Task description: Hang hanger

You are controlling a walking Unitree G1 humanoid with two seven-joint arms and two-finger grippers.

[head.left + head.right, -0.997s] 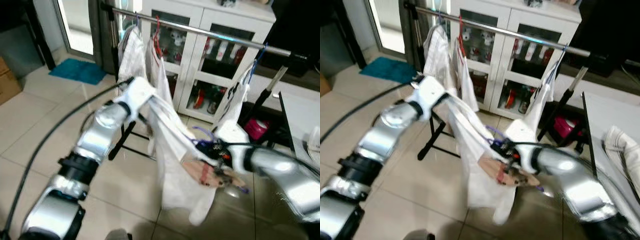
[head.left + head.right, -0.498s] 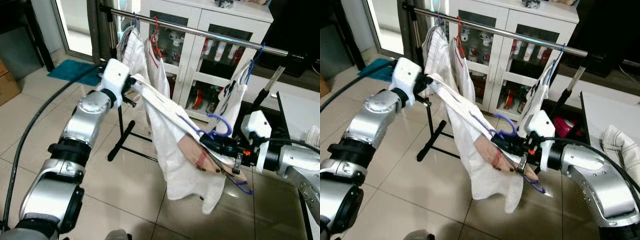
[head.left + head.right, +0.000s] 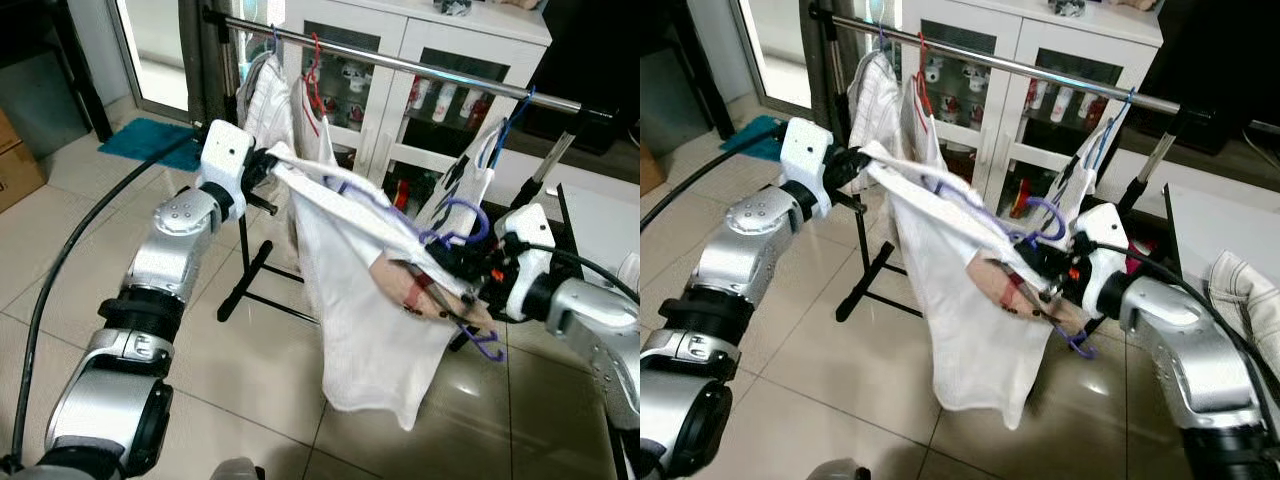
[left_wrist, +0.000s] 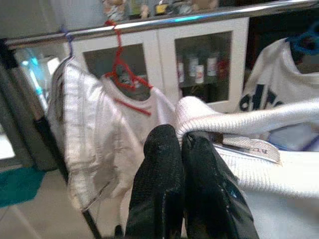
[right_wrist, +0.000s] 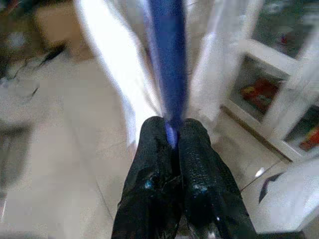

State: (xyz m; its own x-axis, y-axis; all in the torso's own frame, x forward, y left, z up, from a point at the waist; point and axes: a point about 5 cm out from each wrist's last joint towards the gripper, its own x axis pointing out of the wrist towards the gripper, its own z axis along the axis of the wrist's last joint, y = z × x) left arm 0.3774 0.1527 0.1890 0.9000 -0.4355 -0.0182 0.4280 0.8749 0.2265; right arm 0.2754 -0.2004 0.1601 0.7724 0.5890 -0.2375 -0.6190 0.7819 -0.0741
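Left eye view: the left end effector (image 3: 262, 166) pinches one shoulder of a white shirt (image 3: 365, 330), its fingers (image 4: 164, 164) pressed together on the ribbed edge. The right end effector (image 3: 468, 268) grips a purple hanger (image 3: 462, 222) threaded through that shirt, its fingers (image 5: 192, 164) clamped on the plastic. The shirt stretches between both arms, held below and nearer than the metal rail (image 3: 420, 68), sagging toward the tiled floor (image 3: 90, 220). Other shirts (image 3: 268, 105) hang on the rail, with a white cabinet (image 3: 400, 110) farther back.
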